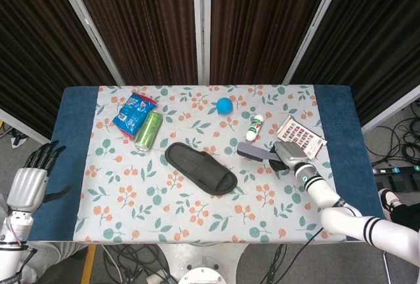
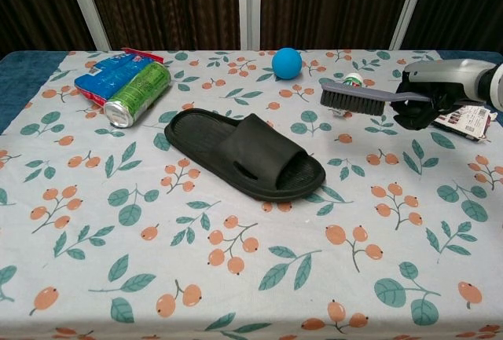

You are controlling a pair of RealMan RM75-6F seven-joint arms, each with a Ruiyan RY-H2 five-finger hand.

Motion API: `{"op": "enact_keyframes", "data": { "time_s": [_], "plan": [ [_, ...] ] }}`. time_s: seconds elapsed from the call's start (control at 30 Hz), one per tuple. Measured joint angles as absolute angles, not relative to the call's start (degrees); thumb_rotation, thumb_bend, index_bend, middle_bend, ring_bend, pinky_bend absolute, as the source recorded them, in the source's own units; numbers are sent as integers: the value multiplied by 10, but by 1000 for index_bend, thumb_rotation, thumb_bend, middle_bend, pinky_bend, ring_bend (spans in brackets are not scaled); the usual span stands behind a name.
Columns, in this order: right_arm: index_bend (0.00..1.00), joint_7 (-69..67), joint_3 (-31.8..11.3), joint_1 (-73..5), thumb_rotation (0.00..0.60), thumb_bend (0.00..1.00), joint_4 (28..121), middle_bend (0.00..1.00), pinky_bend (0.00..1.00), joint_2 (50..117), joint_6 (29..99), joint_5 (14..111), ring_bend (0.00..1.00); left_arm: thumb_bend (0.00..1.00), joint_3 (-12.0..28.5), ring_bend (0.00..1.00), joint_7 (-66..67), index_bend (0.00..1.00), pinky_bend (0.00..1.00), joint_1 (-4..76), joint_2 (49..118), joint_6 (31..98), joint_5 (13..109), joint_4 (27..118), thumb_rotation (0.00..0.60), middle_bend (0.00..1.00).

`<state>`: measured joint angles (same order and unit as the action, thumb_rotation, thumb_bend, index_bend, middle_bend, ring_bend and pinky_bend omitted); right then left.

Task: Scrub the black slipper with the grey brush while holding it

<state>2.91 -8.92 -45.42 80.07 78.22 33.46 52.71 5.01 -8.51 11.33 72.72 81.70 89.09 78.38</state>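
You have the grey brush in your right hand, fingers wrapped around its handle, and it hangs clear of the surface, bristles down, level, head pointing toward 9 o'clock in the chest view. The black slipper lies flat and sole-down near the middle of the surface, its long axis running from 10 o'clock to 4 o'clock, with the brush off toward 2 o'clock from it and well apart. Nothing touches the slipper yet.

Your left hand sits off the surface's edge at 9 o'clock in the head view, fingers spread and released, holding nothing.

So the pick-up of the brush looks done, and the holding half of the task is what remains open. Judging from this, the next move calls for bringing your left hand across to pin or lift the slipper, probably at the heel end nearest 10 o'clock, while you carry the brush over the strap. Mind the green can and blue packet lying together at 10 o'clock of the slipper; your left arm's path passes near them.
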Motion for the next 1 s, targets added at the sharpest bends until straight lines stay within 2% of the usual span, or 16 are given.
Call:
{"op": "enact_keyframes", "data": {
  "time_s": [0.17, 0.33, 0.6, 0.8, 1.0],
  "plan": [
    [1000, 0, -102, -447, 600, 758, 847, 1000, 1000, 735, 343, 615, 1000, 187, 58, 88, -133, 165, 158, 188, 728, 755, 926, 775, 600, 155],
    [1000, -15, -113, -445, 600, 758, 887, 1000, 1000, 687, 361, 664, 1000, 189, 59, 88, -196, 157, 158, 289, 745, 651, 960, 750, 600, 155],
    [1000, 13, -115, -448, 600, 758, 903, 1000, 1000, 673, 387, 652, 1000, 191, 59, 80, -233, 146, 155, 452, 820, 505, 993, 668, 600, 119],
    [1000, 27, -109, -454, 600, 757, 905, 1000, 1000, 677, 393, 641, 1000, 194, 48, 80, -238, 144, 154, 526, 872, 431, 997, 615, 600, 118],
    [1000, 30, -102, -457, 600, 757, 899, 1000, 1000, 684, 395, 642, 1000, 203, 33, 80, -229, 144, 154, 560, 921, 372, 978, 566, 600, 118]
  ]
}}
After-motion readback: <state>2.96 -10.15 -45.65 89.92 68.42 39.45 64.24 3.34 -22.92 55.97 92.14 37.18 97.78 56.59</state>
